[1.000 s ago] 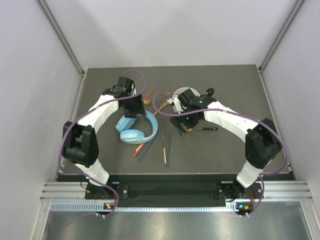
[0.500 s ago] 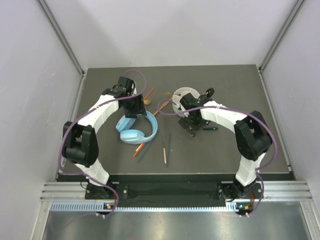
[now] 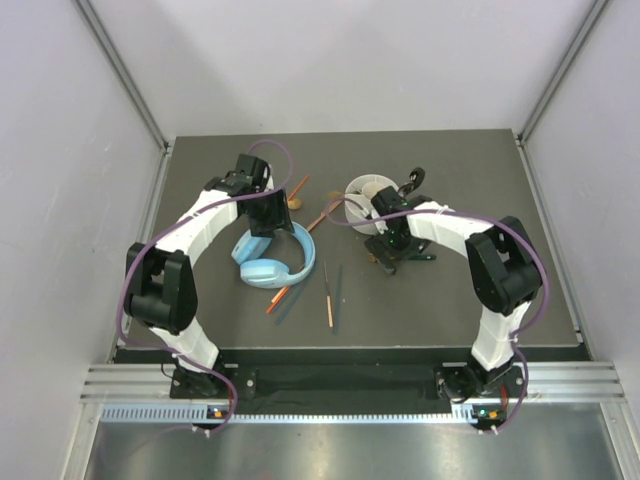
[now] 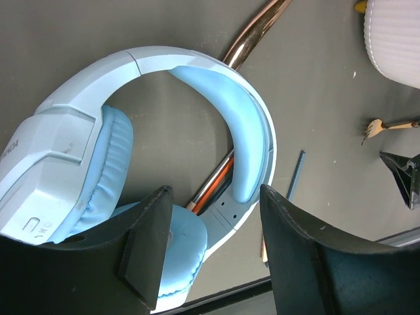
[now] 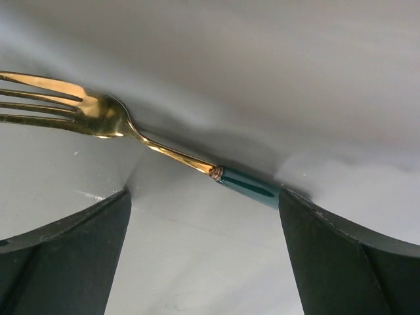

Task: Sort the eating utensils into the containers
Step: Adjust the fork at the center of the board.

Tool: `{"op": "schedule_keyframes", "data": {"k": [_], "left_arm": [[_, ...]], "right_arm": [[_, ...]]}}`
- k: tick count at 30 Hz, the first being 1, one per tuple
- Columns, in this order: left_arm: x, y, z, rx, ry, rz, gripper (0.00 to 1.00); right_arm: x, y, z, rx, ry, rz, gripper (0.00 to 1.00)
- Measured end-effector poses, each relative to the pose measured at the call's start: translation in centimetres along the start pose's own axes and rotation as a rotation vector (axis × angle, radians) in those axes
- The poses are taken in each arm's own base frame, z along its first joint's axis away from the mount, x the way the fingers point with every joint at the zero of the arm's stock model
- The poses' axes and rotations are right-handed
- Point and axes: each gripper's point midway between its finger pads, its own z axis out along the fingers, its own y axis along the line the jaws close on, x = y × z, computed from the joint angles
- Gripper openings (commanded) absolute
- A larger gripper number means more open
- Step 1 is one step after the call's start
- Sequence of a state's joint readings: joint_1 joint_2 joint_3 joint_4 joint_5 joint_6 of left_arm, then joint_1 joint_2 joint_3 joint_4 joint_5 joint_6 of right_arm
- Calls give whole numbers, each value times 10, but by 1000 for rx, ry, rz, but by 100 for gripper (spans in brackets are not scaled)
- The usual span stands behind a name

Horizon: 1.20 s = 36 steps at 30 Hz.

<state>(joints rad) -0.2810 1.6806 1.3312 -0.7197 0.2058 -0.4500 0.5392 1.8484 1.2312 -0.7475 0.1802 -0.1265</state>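
I see my right jaws spread wide and empty by the white holder (image 3: pixel 362 186) at 1 o'clock on the table (image 3: pixel 470 290), 1 gold fork (image 5: pixel 105 115) (teal handle) lying untouched before them, while my left jaws gape empty over the headphones (image 4: pixel 216 85) at 9 o'clock.

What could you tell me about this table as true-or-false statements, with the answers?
1. The right gripper is open over a gold fork. True.
2. The left gripper is clamped on the headphones. False: its jaws are open above them, gripping nothing.
3. The headphones are red. False: they are light blue.
4. An orange chopstick lies on the table, outside the white holder. True.
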Motion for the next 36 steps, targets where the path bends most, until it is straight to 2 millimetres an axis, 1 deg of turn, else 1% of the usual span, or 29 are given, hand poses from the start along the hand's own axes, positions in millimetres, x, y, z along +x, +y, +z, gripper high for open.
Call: {"op": "schedule_keyframes", "data": {"k": [10,13,18,21,24,27,29,32,36], "left_arm": [[1,-2,0,13,7,-1,60],[1,-2,0,14,7,-1,60],[1,-3,0,17,8,-4,60],[1,-4,0,20,9,-5,60],[2,-5,0,25,11,-8,60],[2,-6,-1,32,12,-8,60],[2,-7,-1,35,13,-8,60],[2,-7,-1,38,14,-10,60],[2,-8,-1,42,13,-11,61]], "right_arm": [[4,6,4,-130,-31,47,93],[7,11,4,-165,-26,52,88],[10,16,2,-177,-22,61,87],[17,29,-4,-191,-12,70,86],[31,52,-15,-219,21,43,84],[41,74,-25,-240,56,3,85],[46,84,-31,-245,70,-10,86],[52,90,-36,-247,91,-14,89],[54,85,-41,-221,109,-12,91]]}}
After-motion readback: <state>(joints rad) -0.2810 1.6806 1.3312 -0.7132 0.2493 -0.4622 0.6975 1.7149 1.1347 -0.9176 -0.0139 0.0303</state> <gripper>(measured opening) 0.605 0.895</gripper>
